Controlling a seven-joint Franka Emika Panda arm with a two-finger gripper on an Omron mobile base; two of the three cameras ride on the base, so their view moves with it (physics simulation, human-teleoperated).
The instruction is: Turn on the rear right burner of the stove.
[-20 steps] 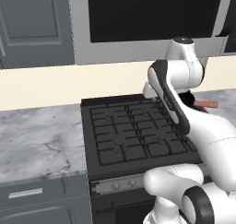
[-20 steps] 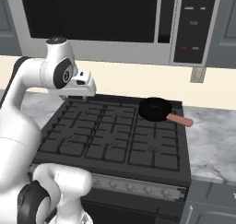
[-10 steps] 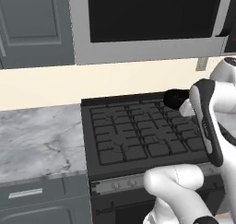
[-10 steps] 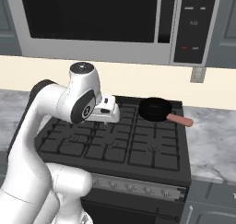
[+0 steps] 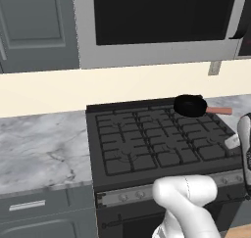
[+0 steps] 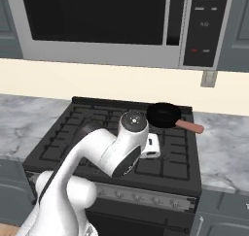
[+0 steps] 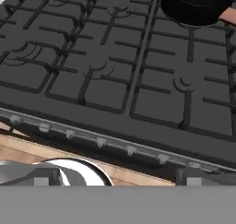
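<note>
- Before you commit to a reach, note that the knobs (image 7: 130, 150) run as one line across the lower part of the hand view, on the grey front strip of the stove (image 5: 157, 144), slanting down toward the right of that frame.
- Your gripper (image 7: 117, 176) sits at the bottom edge of that view, so the knob row lies just ahead of and above the finger tips (image 7: 44, 176) in frame, with the grates beyond it.
- You will find the rear right burner (image 6: 168, 117) at the upper right of the right base view, under the black frying pan (image 6: 165, 114) with the reddish handle (image 6: 189, 127); in the hand view that pan fills the upper right corner.
- My judgement is that the knob you need is one toward the right end of the strip, but you cannot tell from these frames which knob serves which burner.
- You can tell that the jaws are parted: just the two tips show, well apart at the frame bottom, and nothing is seen between them.
- Your arm (image 6: 104, 152) arches from the lower left of the right base view over the stove's front edge, with the hand (image 6: 148, 146) angled over the grates right of centre.
- Expect the coming move to call for dropping toward the strip.
</note>
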